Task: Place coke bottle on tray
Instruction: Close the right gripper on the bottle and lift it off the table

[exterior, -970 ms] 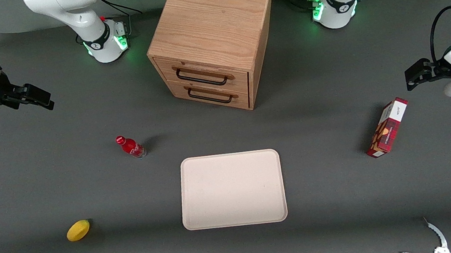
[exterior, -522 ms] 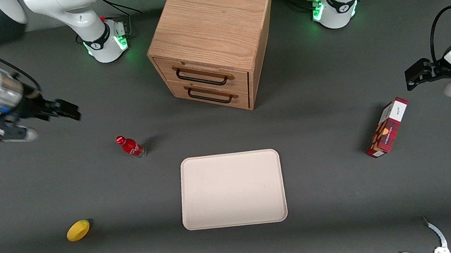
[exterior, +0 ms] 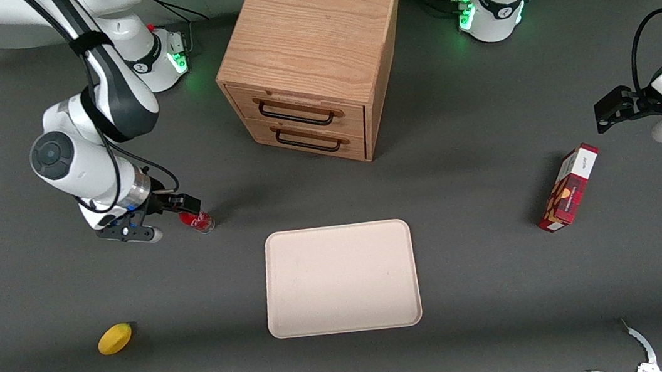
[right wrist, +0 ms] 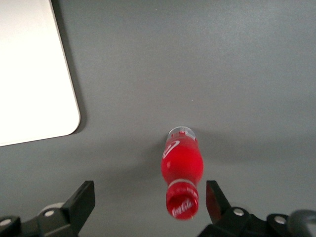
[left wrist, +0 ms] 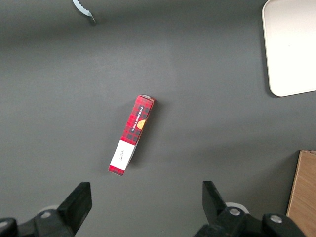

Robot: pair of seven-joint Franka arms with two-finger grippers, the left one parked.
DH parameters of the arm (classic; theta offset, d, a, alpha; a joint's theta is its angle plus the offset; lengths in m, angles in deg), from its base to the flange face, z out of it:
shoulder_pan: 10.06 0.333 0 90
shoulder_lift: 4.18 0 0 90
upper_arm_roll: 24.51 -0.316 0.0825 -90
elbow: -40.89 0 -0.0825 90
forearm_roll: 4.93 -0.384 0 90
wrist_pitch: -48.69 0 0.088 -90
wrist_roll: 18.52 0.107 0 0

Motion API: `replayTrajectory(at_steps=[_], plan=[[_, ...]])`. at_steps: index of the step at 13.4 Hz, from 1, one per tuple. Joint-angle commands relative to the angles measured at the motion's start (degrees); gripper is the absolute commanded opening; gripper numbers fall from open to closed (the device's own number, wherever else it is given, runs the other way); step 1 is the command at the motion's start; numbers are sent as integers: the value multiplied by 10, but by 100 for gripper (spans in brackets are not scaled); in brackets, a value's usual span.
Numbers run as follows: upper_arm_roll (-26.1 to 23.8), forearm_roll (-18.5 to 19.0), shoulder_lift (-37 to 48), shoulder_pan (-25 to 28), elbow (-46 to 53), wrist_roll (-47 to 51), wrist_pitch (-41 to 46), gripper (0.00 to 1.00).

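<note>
The coke bottle (exterior: 201,221), small with a red cap, red label and clear base, stands upright on the grey table, toward the working arm's end from the tray (exterior: 340,279). In the right wrist view the bottle (right wrist: 181,170) stands between my two fingers, close to one of them and touching neither. My right gripper (exterior: 182,205) is open and hovers over the bottle's cap, hiding it in the front view. The cream tray's rounded corner (right wrist: 34,89) also shows in the right wrist view, with nothing on it.
A wooden two-drawer cabinet (exterior: 312,62) stands farther from the front camera than the tray. A yellow lemon (exterior: 115,338) lies nearer the camera at the working arm's end. A red carton (exterior: 568,187) lies toward the parked arm's end.
My right gripper has swung in from the table's edge and come down over the coke bottle. The bottle and tray have not moved.
</note>
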Motion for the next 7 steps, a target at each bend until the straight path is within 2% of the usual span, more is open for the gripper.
replayTrajectory(at_steps=[1,4,5,6,7], plan=[[1,38,10,3,-24,22,-18,100],[1,40,13,3,-51,23,-44,97],[1,40,15,3,-53,22,-44,83],[1,41,16,3,-55,22,-44,64],[1,42,16,4,-55,22,-44,39]])
